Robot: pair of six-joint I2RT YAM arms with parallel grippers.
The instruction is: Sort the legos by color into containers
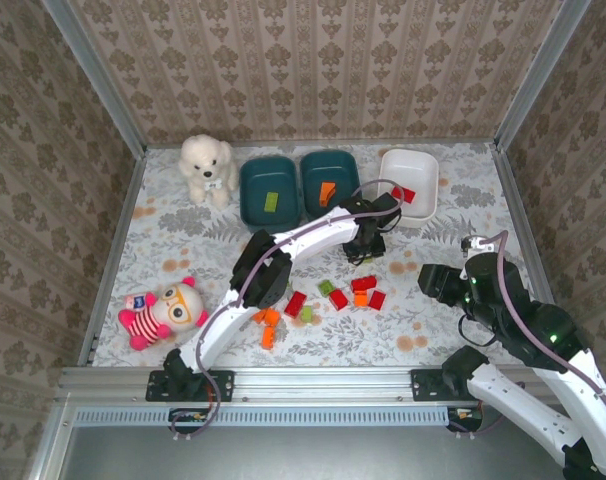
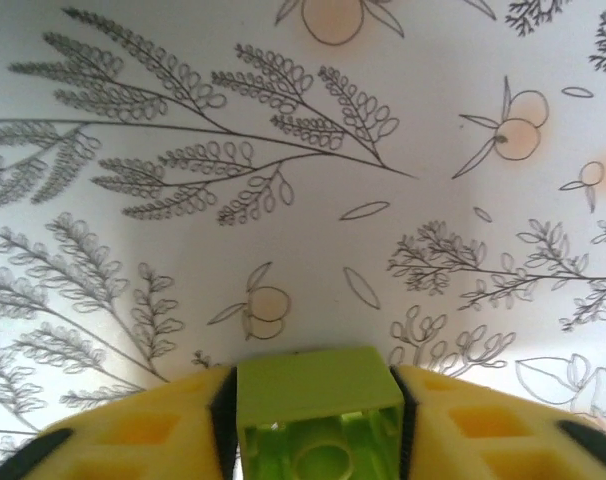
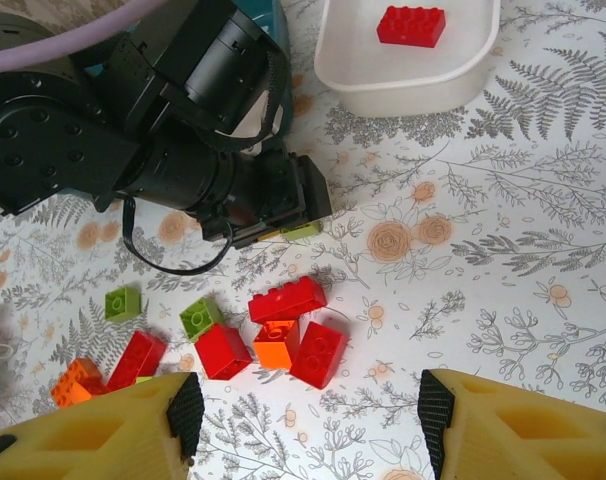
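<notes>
Left tool (image 1: 367, 248) down at the tabletop (image 1: 183, 250), just in front of the white tub (image 1: 413, 170) near its front-left corner. Yellow fingers (image 2: 133, 435) pressed in on a light green lego (image 2: 318, 385), one at each side. Resting on the tabletop or held just clear of it: hard to tell from the left wrist view.

Inside the white tub, a single red lego (image 1: 403, 193) clear of the front wall. Just left of the white tub, a dark teal tub (image 1: 341, 170) holding an orange lego (image 1: 327, 192). Beyond that, farther left of the white tub, a second dark teal tub (image 1: 268, 178) holding a green lego (image 1: 270, 203).

Right tool (image 3: 308, 440) in front of the white tub and a little to its right, well apart from it. Fingers spread wide, nothing between them, tips facing the loose legos (image 3: 287, 298).

Those loose legos in front of the white tub and trailing off to its left:
- a tight knot of red and orange bricks nearest
- then two light green ones with more red
- then a few orange ones farthest from the white tub

White plush dog (image 1: 207, 168) far left of the white tub, past both teal tubs. Pink plush doll (image 1: 163, 312) far left of it too — and well to the front.
</notes>
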